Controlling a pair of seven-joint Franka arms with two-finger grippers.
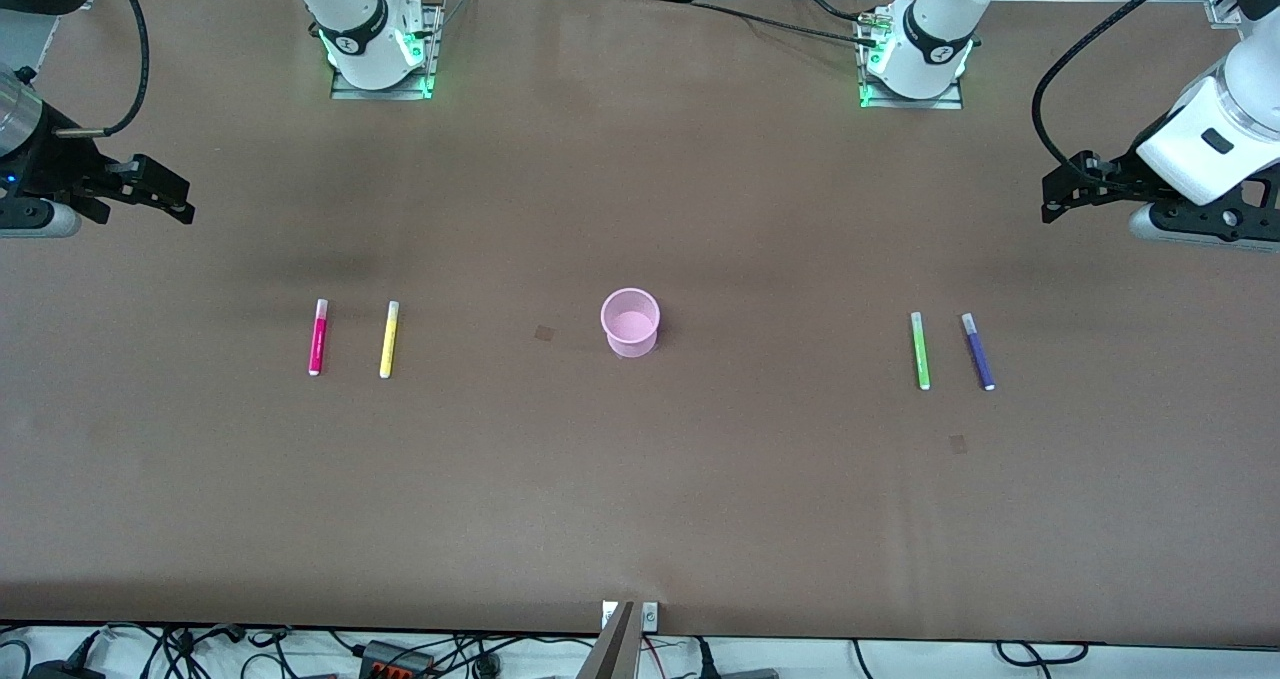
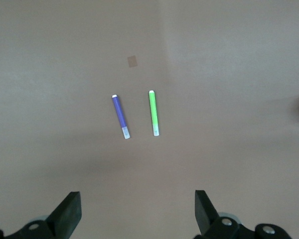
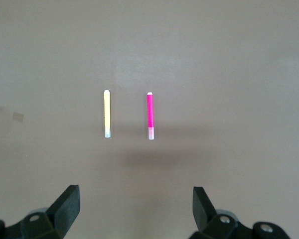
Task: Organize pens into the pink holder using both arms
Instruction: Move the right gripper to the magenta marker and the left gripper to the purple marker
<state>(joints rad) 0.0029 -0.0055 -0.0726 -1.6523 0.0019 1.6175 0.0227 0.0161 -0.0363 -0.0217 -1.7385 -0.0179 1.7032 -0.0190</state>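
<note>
Nothing done yet: all four pens [image 1: 388,339] lie flat on the table [image 1: 640,499], the pink holder [image 1: 631,323] empty, my left gripper [image 2: 137,211] and right gripper [image 3: 134,209] wide open above them.

Pink holder [image 1: 630,322] stands upright between two pairs of pens [image 1: 318,337].

High front camera; wrist cameras face downward.

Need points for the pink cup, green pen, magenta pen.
Translucent pale-pink plastic cup [image 1: 631,337], front view, on its outer wall.
Slim green marker pen [image 2: 152,110], left wrist view, mid-barrel.
Slim magenta marker pen [image 3: 150,111], right wrist view, mid-barrel.
</note>
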